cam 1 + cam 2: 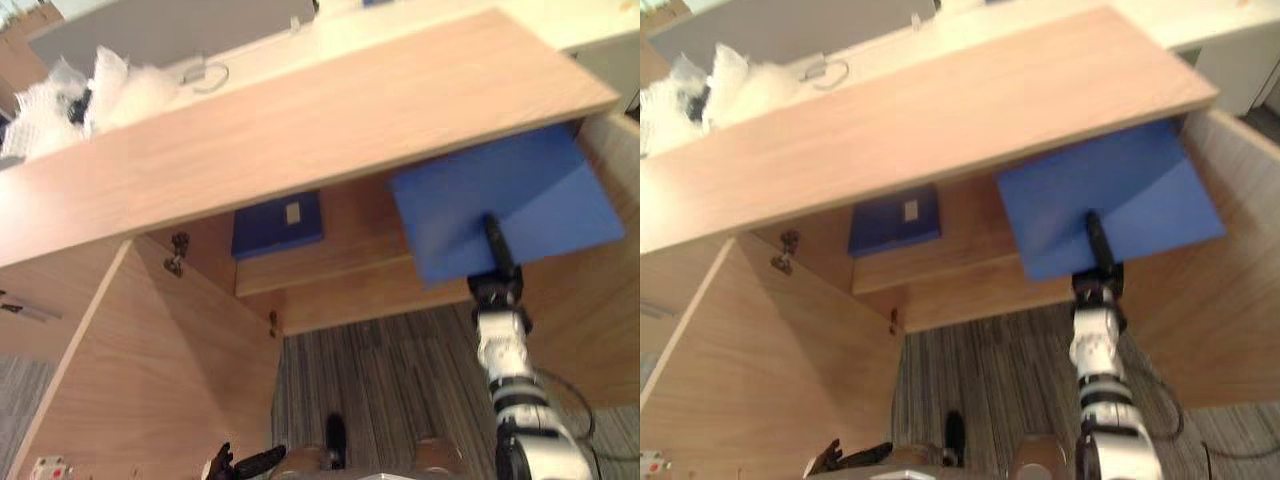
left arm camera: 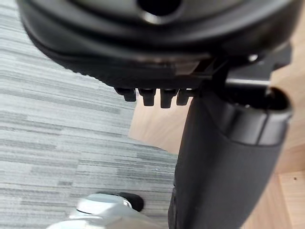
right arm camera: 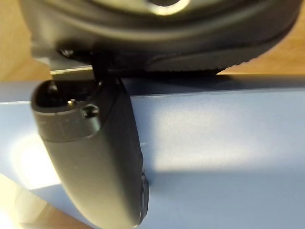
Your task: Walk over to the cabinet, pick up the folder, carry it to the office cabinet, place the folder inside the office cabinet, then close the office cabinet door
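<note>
The blue folder lies flat, pinched at its near edge under the thumb of the right hand, reaching ahead of the hand beneath the cabinet top. Probably light, stiff and slippery, so a mid-edge hold suits. The left hand hangs low, open and empty.

Silver-white right arm with black bands and a matte-black right robot hand, smooth rounded thumb.

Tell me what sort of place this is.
Probably an office: a wooden cabinet with its door open, a blue folder pinched in the right hand at its opening, a dark blue labelled file inside, and grey striped carpet.
</note>
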